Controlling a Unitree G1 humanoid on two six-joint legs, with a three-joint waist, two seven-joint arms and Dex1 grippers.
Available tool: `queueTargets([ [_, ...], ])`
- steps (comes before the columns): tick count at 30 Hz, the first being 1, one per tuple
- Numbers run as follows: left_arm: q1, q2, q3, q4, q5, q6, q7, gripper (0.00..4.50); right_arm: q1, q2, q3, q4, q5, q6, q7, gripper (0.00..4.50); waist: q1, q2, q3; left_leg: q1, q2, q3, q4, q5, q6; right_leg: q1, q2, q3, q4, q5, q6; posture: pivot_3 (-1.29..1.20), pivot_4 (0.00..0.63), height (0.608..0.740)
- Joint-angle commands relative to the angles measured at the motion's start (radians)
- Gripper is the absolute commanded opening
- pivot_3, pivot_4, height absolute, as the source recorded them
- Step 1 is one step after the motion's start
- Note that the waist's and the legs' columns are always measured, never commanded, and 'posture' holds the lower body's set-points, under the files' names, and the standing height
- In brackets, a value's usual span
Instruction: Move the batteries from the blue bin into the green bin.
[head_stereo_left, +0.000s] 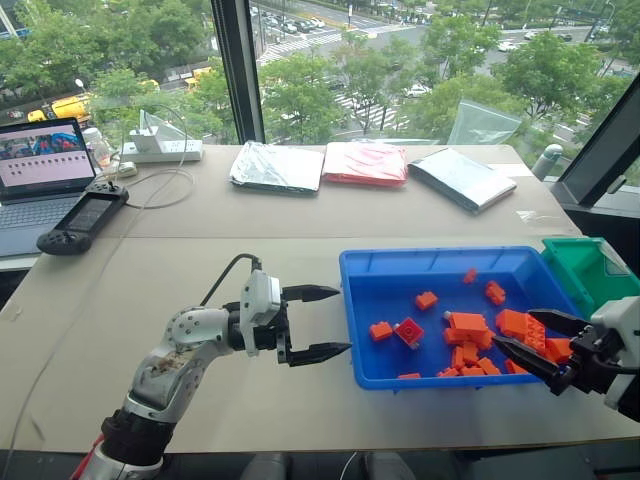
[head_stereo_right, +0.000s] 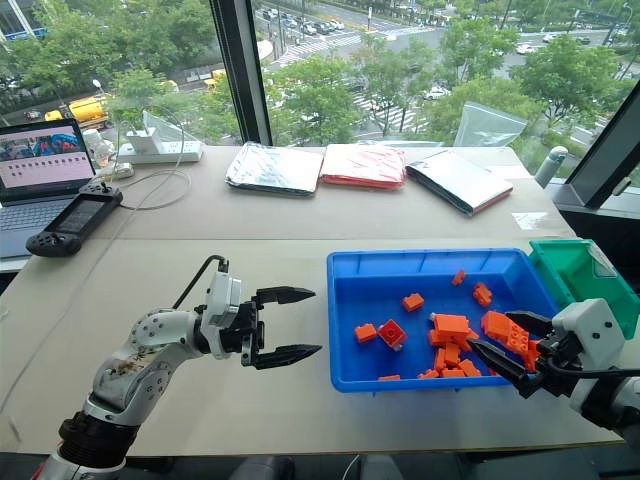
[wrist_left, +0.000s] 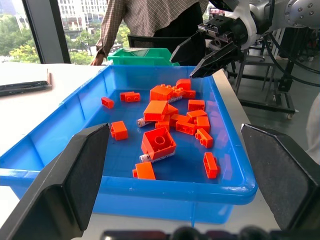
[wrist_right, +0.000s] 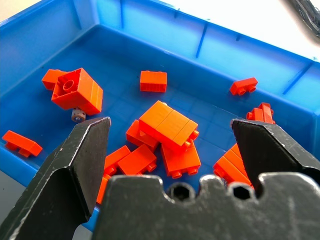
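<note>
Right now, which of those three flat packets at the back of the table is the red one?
The middle packet; silver packets flank it on either side.

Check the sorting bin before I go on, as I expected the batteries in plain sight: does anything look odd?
Yes. In the shallow bright-blue plastic bin, the slim silver-grey batteries lie half buried: one pokes out beneath a big orange toy brick, another beneath the orange brick pile. Nothing looks spilled or damaged.

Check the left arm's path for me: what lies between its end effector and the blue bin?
Bare tabletop, as the left eye view shows: the open left end effector hovers just short of the blue bin.
</note>
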Motion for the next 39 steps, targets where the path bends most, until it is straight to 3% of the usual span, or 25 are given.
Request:
queueTargets([
  [1,0.001,-0.017,0.001,-0.028,-0.005,-0.017,0.015,4.50,-0.063,-0.065,0.052,0.034,-0.086,0.010,-0.046,4.47,0.000,0.000,0.000,0.000,0.000,0.000,0.000,0.000,0.000,0.000,0.000,0.000,0.000,0.000,0.000,0.00,0.150,0.740],
  [4,0.012,-0.037,-0.008,-0.036,-0.003,-0.016,0.032,4.50,-0.155,-0.186,0.181,0.120,-0.261,0.030,-0.121,4.47,-0.015,0.002,0.001,0.001,0.000,0.001,0.001,0.000,0.000,0.000,-0.001,0.003,0.000,0.000,0.000,0.00,0.150,0.740],
  [10,0.010,-0.044,-0.008,-0.048,-0.007,-0.002,0.049,4.50,-0.204,-0.318,0.371,0.199,-0.476,-0.052,-0.116,4.47,-0.010,0.002,0.000,-0.001,-0.001,0.003,0.000,0.001,0.001,-0.001,0.001,0.000,0.000,-0.001,0.000,0.00,0.150,0.740],
  [17,0.010,-0.036,-0.003,-0.067,-0.007,0.009,0.070,4.50,-0.309,-0.310,0.520,0.269,-0.583,-0.097,-0.105,4.47,-0.014,0.002,0.001,-0.001,-0.001,0.001,0.001,0.000,0.001,-0.001,-0.001,0.000,0.000,-0.001,0.000,0.00,0.150,0.740],
  [31,0.031,-0.025,-0.007,-0.089,-0.004,0.020,0.085,4.50,-0.412,-0.300,0.592,0.390,-0.633,-0.179,-0.023,4.47,-0.014,0.002,0.000,0.000,-0.001,0.000,0.001,0.000,0.001,0.000,-0.001,0.000,0.000,0.000,0.000,0.00,0.150,0.740],
  [34,0.036,-0.023,-0.007,-0.094,-0.004,0.019,0.089,4.50,-0.420,-0.299,0.598,0.405,-0.647,-0.191,-0.014,3.76,-0.014,0.002,0.000,0.000,-0.001,0.000,0.001,0.000,0.001,0.000,-0.001,0.000,0.000,0.000,0.000,0.00,0.150,0.740],
  [39,0.041,-0.022,-0.007,-0.097,-0.003,0.020,0.096,4.50,-0.425,-0.294,0.597,0.411,-0.647,-0.198,-0.007,2.07,-0.014,0.002,0.000,0.000,-0.001,0.000,0.001,0.000,0.001,0.000,-0.001,0.000,0.000,0.000,0.000,0.00,0.150,0.740],
])
